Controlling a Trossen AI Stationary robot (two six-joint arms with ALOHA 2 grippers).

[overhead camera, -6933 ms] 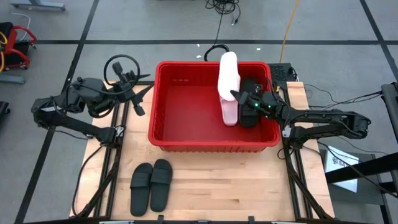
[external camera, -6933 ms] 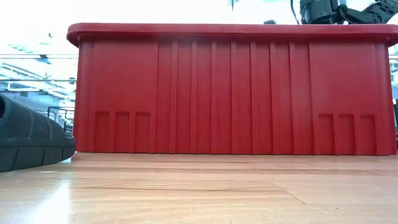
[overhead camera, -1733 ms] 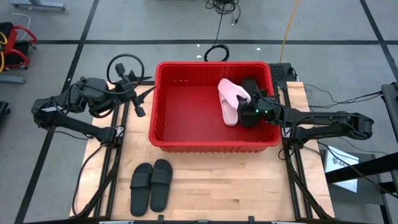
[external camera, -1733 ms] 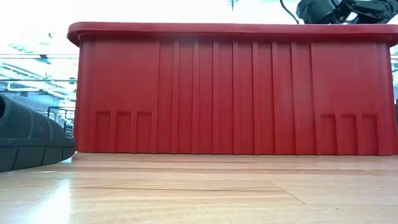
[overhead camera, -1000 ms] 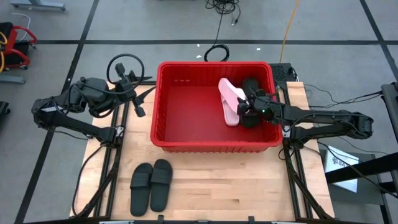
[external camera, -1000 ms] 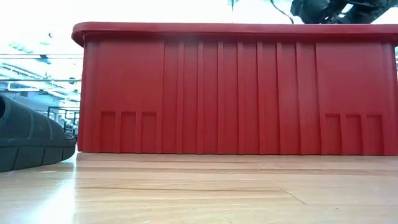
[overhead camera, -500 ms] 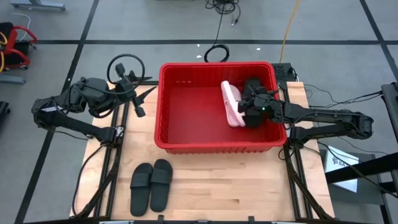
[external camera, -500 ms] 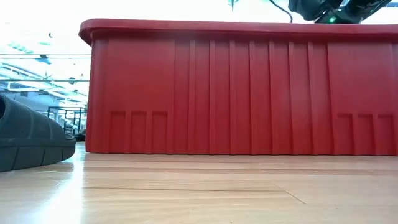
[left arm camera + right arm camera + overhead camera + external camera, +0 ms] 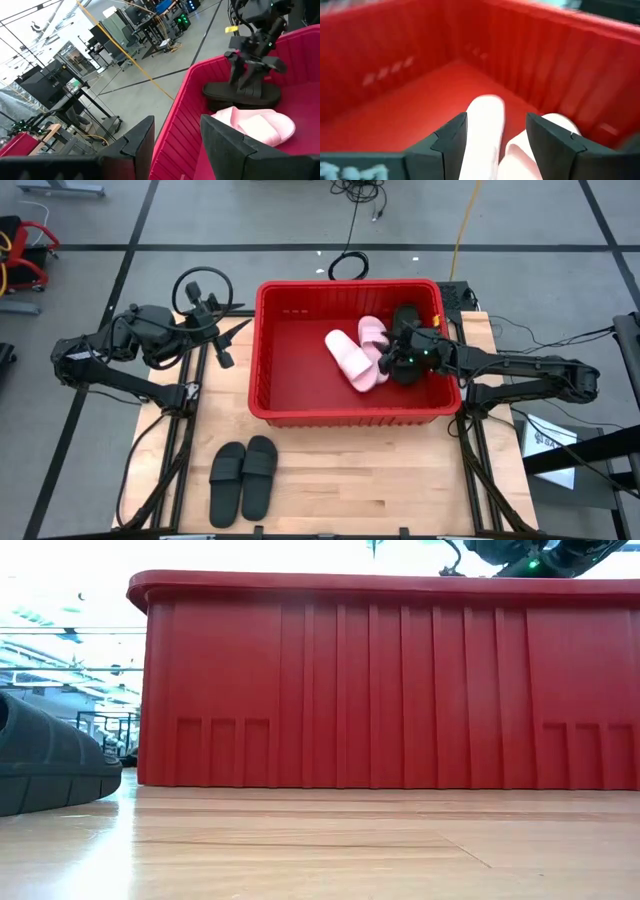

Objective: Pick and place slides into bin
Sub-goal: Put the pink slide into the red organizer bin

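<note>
The red bin stands mid-table. On its floor lie two pink slides, one slanting and one nearer the far wall. A black slide lies by the bin's right wall. My right gripper is inside the bin, open, just over the pink slides, with nothing between its fingers. A pair of black slides rests on the table in front of the bin. My left gripper waits open left of the bin.
The bin's tall ribbed wall fills the low view, with one black slide's sole at its left. The bare wooden table lies in front of the bin. A cable loop sits by the left arm.
The bin has slid a little toward the table's right edge. One pink slide, which stood on edge against the other by my right gripper, has tipped over toward the left and now lies flat on the bin floor. My right gripper has rolled a good way.
</note>
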